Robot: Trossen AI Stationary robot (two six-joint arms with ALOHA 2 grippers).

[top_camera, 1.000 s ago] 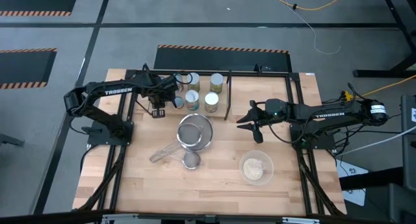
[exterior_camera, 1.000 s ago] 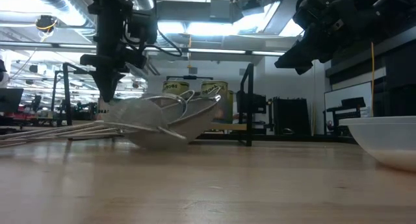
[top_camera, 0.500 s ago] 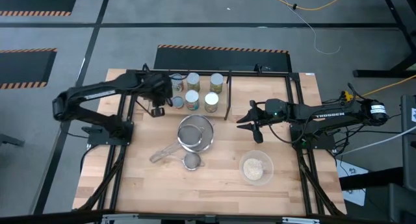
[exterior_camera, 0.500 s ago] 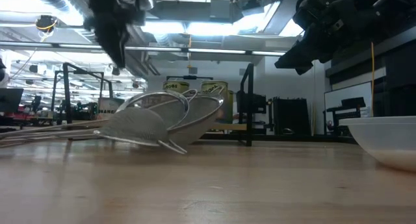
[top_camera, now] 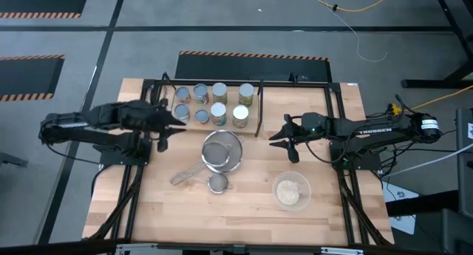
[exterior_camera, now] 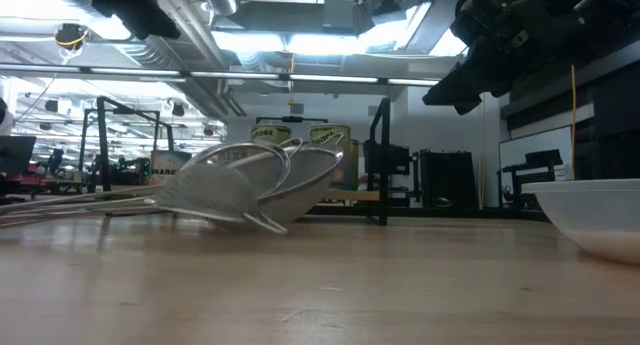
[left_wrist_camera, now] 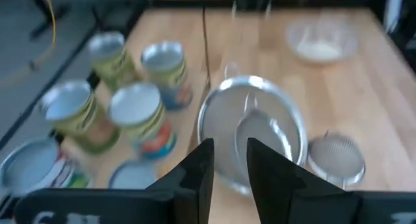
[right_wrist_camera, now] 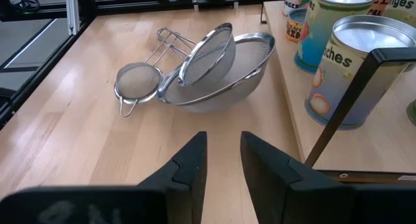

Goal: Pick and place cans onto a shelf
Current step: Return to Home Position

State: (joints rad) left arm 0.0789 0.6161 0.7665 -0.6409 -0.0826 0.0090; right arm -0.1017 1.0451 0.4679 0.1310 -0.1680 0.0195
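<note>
Several cans (top_camera: 218,103) stand upright in two rows on the shelf's wooden board at the far side of the table. The shelf's black rods (top_camera: 259,111) frame them. The cans also show in the left wrist view (left_wrist_camera: 140,117), the right wrist view (right_wrist_camera: 354,68) and the low view (exterior_camera: 300,137). My left gripper (top_camera: 179,120) hovers high, just left of and nearer than the cans, empty, with a narrow gap between its fingers (left_wrist_camera: 229,162). My right gripper (top_camera: 272,139) waits right of the shelf, raised, narrowly open and empty (right_wrist_camera: 224,156).
Two nested mesh strainers (top_camera: 222,150) and a small one (top_camera: 216,182) lie at mid table, in front of the shelf. A clear bowl of beige stuff (top_camera: 291,190) stands near right. A black upright rod (right_wrist_camera: 344,107) stands close to my right gripper.
My left gripper has risen from low over the shelf's left end and drawn back toward the table's left edge. It now stands clear of the cans, which stay upright.
</note>
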